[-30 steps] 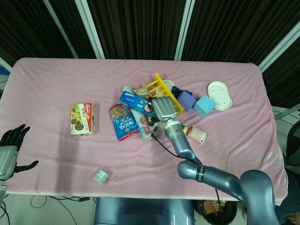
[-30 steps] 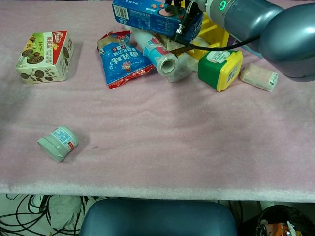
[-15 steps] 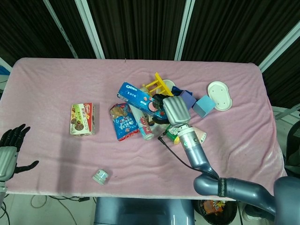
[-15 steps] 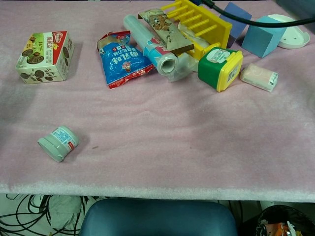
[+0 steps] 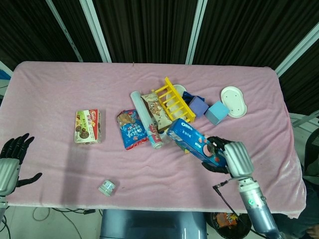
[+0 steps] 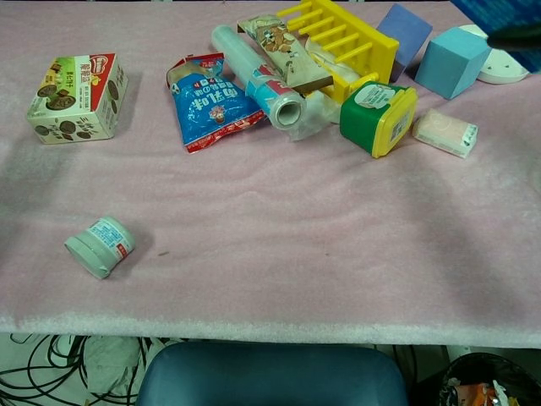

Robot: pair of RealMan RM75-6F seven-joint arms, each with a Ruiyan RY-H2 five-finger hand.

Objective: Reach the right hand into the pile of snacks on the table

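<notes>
Since half a second ago the right hand (image 5: 233, 157) has pulled back from the pile of snacks (image 5: 149, 122), carrying the blue biscuit box (image 5: 193, 143) with it; one second ago the hand lay in among the pile. Its fingers are wrapped round the box's near end, holding it tilted above the pink cloth (image 5: 65, 89), near-right of the yellow rack (image 5: 172, 100) that marks the pile's far side. The pile itself lies just left of that rack: a blue packet (image 5: 130, 132), a wrapped roll (image 5: 146, 119) and a brown packet (image 5: 153, 108).

Judging by this, the lift is done and a carry follows; it would go best kept slow and level, since the grip sits at one end only.

The left hand (image 5: 11, 162) hangs spread and empty, far left of the rack.
</notes>
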